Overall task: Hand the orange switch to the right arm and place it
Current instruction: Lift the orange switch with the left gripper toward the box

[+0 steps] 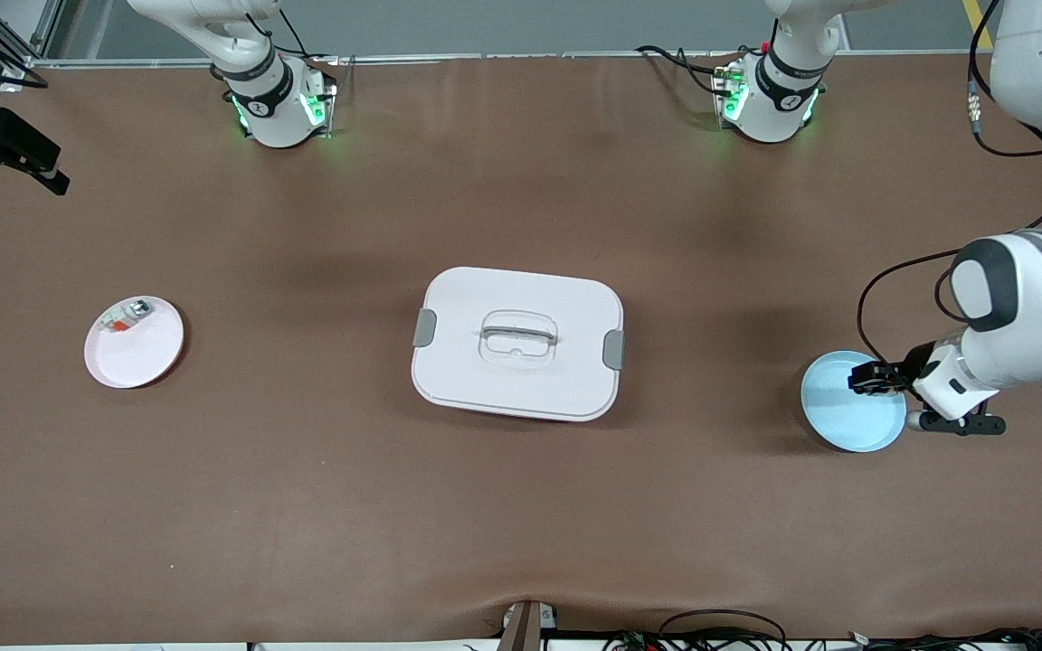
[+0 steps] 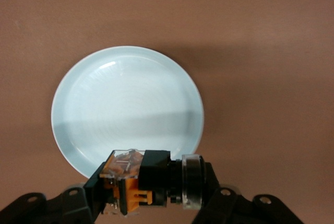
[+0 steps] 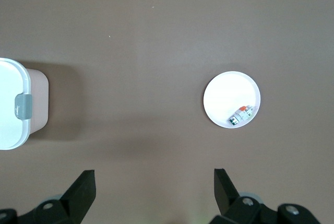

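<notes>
Already the left gripper (image 2: pixel 151 192) is gripping the orange switch (image 2: pixel 148 182), its fingers (image 2: pixel 83 195) closed on the part's two ends, and it is hanging just above the pale blue plate (image 1: pixel 847 420) that is sitting near the counter's (image 1: pixel 521 506) edge at the left arm's end. In the left wrist view the switch is lying crosswise between the fingers: its long axis is running from one finger to the other, with the round clear-rimmed button end against one finger and the black and orange body, under a clear cover, against the other. So the ends are taken up and only the middle of the body is showing free.

Meanwhile the right gripper (image 3: pixel 154 190) is waiting high over the right arm's end of the counter, its fingers (image 3: pixel 81 192) standing wide apart and holding nothing. It is looking down on the white plate (image 1: pixel 146 357), which is carrying a small white-and-silver part (image 1: pixel 127 316), and on one end of the white lidded box (image 1: pixel 517 342) in the middle of the counter.

As I judge it, the hand-over is turning on that axis: the switch is well apart from the right gripper, with the box lying between the two arms, and the right fingers will probably need to close across the bare middle of the switch, at right angles to the left gripper's hold.
</notes>
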You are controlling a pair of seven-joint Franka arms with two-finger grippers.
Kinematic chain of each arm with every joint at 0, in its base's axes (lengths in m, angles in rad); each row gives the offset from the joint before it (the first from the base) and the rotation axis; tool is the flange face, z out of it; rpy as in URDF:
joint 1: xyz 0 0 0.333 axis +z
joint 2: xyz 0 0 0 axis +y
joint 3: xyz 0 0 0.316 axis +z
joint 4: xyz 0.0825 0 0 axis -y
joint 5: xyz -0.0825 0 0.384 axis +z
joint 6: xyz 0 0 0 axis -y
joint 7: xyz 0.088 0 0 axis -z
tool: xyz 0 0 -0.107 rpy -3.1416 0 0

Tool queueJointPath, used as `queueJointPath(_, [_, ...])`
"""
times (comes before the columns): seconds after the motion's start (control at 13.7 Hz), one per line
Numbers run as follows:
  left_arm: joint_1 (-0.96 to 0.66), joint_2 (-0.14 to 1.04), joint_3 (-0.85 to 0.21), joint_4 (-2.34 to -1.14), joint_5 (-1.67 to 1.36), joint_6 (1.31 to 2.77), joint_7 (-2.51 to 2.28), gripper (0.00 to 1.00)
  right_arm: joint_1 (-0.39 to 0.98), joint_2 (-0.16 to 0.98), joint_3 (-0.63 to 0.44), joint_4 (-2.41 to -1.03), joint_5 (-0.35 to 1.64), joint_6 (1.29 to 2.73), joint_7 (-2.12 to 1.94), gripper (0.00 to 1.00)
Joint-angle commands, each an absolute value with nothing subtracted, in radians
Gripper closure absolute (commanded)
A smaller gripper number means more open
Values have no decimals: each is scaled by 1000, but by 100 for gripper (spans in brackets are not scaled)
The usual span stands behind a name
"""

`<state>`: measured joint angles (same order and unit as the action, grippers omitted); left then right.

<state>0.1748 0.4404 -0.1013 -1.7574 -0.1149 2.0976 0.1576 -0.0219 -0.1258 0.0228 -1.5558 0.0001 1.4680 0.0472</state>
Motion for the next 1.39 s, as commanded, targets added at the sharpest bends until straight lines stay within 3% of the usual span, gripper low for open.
queueJointPath(0.0, [175,379,-149,-1705,-140,1962,36,71,-20,-137,21,-1555,-14,1468,37,0])
queueJointPath(0.51, [175,259,-288,-1542,-265,1681,-273,71,-28,-126,17,-1522,-3,1477,43,0])
queueJointPath(1.31, [170,241,-642,-1482,-296,1750,-940,71,-91,-88,18,-1511,51,1404,11,0])
